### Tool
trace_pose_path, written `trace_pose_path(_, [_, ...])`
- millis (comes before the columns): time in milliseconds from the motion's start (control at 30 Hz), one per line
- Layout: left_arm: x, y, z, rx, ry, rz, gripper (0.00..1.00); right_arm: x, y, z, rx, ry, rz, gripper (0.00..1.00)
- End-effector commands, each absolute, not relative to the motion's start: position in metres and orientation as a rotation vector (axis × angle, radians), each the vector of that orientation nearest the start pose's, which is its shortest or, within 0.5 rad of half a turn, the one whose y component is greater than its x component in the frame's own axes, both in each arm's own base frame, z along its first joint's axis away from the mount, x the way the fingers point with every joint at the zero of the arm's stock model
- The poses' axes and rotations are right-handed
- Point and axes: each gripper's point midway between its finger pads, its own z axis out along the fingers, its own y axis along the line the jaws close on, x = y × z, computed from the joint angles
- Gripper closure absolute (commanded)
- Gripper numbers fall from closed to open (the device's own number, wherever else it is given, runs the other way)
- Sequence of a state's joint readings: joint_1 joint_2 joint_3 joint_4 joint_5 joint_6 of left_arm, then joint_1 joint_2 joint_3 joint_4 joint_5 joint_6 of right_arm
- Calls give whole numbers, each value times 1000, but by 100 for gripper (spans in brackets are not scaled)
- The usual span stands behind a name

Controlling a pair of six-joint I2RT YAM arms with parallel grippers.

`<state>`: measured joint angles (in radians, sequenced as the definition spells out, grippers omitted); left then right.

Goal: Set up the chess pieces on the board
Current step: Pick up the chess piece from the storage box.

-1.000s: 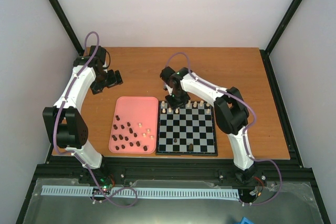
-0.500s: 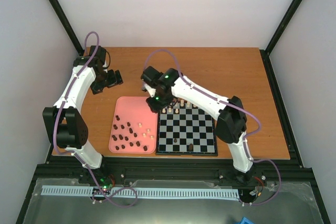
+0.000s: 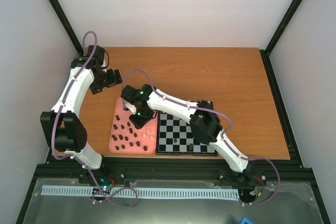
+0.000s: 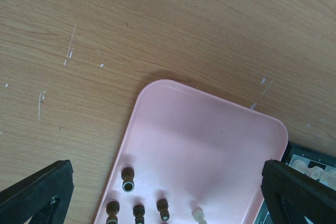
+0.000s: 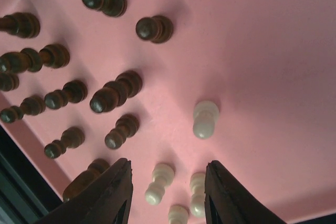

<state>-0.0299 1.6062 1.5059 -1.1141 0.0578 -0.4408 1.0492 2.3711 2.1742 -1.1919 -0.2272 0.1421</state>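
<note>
Right gripper (image 5: pixel 167 195): we saw it low over the pink tray (image 3: pixel 131 106), its fingers (image 5: pixel 105 195) apart and clamped on nothing. Three cream pieces (image 5: pixel 157 182) stood in the gap between them, and a fourth was just beyond the tips.
Left gripper (image 3: pixel 110 78): we found it above the bare tabletop (image 3: pixel 210 72), just past the tray's far left corner. It was spread wide and held nothing.
Tray: it lay on the tabletop, with its right edge just beside the left edge of the board (image 3: pixel 181 135).
Dark pieces (image 5: pixel 113 92): most were gathered in the near left part of the tray. Two more stood on the board's near rows.
Cream pieces: a few were in the right part of the tray, under the right gripper. In the left wrist view we made out others at the board's far left corner. From above, the right arm hid most of that far row.
Board: it sat right of the tray, toward the near edge of the tabletop. The right arm crossed over its far edge and far right part.
</note>
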Motion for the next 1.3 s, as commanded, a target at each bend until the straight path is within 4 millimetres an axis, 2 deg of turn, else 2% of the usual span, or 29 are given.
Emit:
trace_pose_path(0, [366,-21,194,-542,2709,-220,0,223,467,73,-1396,2735,475,61])
trace_pose_path(133, [366,-22,193,-540,2711,-222,0,234,463,61,-1354,2756,372,61])
trace_pose_path(333, [365,-22,192,-540,2714,-224,0,242,457,54,-1311,2771,294,57])
trace_pose_path(767, [366,-21,193,-539,2713,-223,0,249,464,39,-1317,2797,375,58])
trace_pose_path(900, [367,-21,193,-537,2713,-219,0,250,463,36,-1317,2808,384,68])
trace_pose_path(1133, [368,-21,190,-540,2719,-217,0,249,465,34,-1341,2806,410,74])
trace_pose_path(1267, [368,-22,188,-542,2725,-220,0,249,464,33,-1344,2809,408,84])
